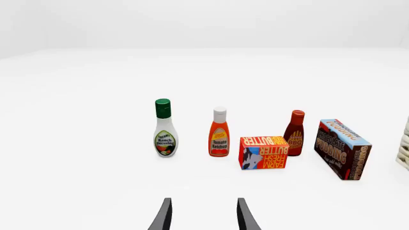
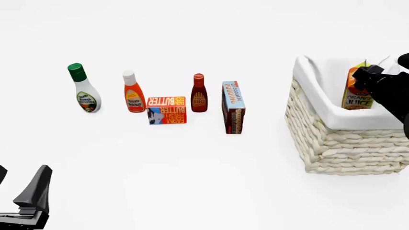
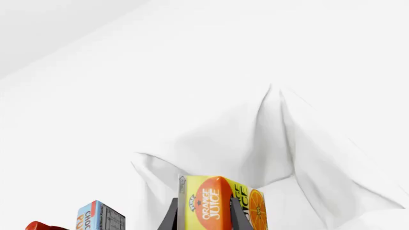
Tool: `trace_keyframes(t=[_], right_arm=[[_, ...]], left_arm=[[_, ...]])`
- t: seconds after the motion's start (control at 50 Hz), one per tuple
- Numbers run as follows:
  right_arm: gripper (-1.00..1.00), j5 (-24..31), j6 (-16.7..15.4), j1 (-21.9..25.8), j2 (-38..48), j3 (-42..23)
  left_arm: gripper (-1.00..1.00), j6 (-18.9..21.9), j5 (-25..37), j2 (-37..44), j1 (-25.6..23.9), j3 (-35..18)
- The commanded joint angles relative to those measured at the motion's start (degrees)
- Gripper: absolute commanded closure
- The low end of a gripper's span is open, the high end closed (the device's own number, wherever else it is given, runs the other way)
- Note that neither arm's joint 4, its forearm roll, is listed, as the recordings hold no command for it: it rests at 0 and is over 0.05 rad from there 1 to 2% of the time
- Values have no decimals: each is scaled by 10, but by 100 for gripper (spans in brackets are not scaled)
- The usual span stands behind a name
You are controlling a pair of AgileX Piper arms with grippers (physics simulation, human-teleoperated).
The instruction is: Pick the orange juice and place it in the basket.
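Right fingers [image 3: 203,215] pinch the orange juice [image 3: 221,203], one dark finger on each side of the carton, as the right wrist view shows. In the front view the right gripper [image 2: 374,84] holds the orange juice [image 2: 357,91] upright inside the basket [image 2: 338,143], below the rim and against the white cloth lining [image 2: 316,91]. The basket stands near the right edge of the bench [image 2: 211,172].

Left fingers [image 1: 203,215] are spread apart with nothing between them; the left gripper [image 2: 28,199] sits low at the near left corner of the bench, well apart from the groceries.

Toward the far left of the bench, in a row from left to right: ranch dressing bottle [image 2: 84,89], ketchup bottle [image 2: 133,92], butter box [image 2: 166,110], dark red sauce bottle [image 2: 198,94], chocolate pudding box [image 2: 232,107] standing on edge. The butter box lies just in front of the bottles.
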Motion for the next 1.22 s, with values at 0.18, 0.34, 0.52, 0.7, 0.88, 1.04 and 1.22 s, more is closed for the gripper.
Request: trace_keyframes(t=[0.18,0.34,0.52,0.7,0.88,1.04,1.22], right_arm=[[100,-17,18,-5,26,-5],[100,-21,30,-13,33,-4],[-100,-20,25,-8,25,-3],[-100,-21,27,1,8,-3],[-100,-14,23,6,-7,-1],[-100,3,13,3,-34,0],[-100,44,-33,1,-75,2]], left_arm=[[-100,0,2,-2,0,0],[-100,0,2,-2,0,0],[-100,0,3,-3,0,0],[-100,0,3,-2,0,0],[-100,0,3,-3,0,0],[-100,0,3,-2,0,0],[-100,0,3,-3,0,0]])
